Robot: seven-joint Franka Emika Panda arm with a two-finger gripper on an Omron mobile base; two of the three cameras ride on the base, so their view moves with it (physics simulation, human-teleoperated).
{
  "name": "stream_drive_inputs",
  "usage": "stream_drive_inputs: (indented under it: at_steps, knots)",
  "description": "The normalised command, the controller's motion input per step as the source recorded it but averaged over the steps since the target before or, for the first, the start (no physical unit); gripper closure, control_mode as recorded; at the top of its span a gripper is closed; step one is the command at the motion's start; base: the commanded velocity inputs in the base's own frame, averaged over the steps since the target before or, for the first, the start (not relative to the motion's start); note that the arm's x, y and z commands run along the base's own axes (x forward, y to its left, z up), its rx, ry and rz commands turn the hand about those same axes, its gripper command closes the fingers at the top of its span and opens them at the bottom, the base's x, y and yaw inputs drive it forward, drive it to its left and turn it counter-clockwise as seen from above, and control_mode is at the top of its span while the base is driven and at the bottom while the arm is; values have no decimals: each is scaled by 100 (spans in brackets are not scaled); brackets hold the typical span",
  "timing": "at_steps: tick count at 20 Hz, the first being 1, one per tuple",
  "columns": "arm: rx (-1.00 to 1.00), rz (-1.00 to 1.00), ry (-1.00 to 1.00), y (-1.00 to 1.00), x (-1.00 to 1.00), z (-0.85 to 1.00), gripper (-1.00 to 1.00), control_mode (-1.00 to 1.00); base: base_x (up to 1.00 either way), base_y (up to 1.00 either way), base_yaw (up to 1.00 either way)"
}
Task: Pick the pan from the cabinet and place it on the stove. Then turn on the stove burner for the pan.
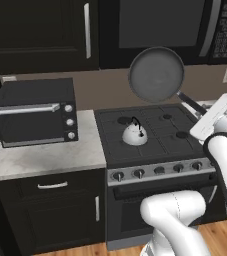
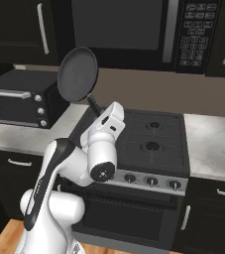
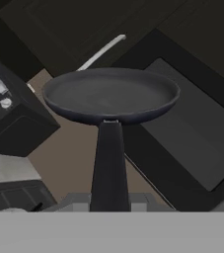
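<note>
Gripper [image 2: 98, 115]: clamped on the frying pan [image 1: 156, 75] handle.
Pan: tilted, raised beyond the fingers.
Stove [image 1: 150, 131]: below; level pan first.
Kettle [image 1: 134, 134]: choose another burner.

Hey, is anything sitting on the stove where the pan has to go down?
The pan hangs tilted above the stove. A white kettle sits on its front left burner; the other burners look free.
</note>
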Motion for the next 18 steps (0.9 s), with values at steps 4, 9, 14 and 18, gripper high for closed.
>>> stream_drive_inputs:
  at_steps: [4,9,14,18]
  knots:
    - [0,0,0,0,0,0,100,100,36,23,-2]
    - [0,0,0,0,0,0,100,100,34,25,-2]
    - [0,0,0,0,0,0,100,100,34,24,-2]
    - [0,0,0,0,0,0,100,100,32,28,-2]
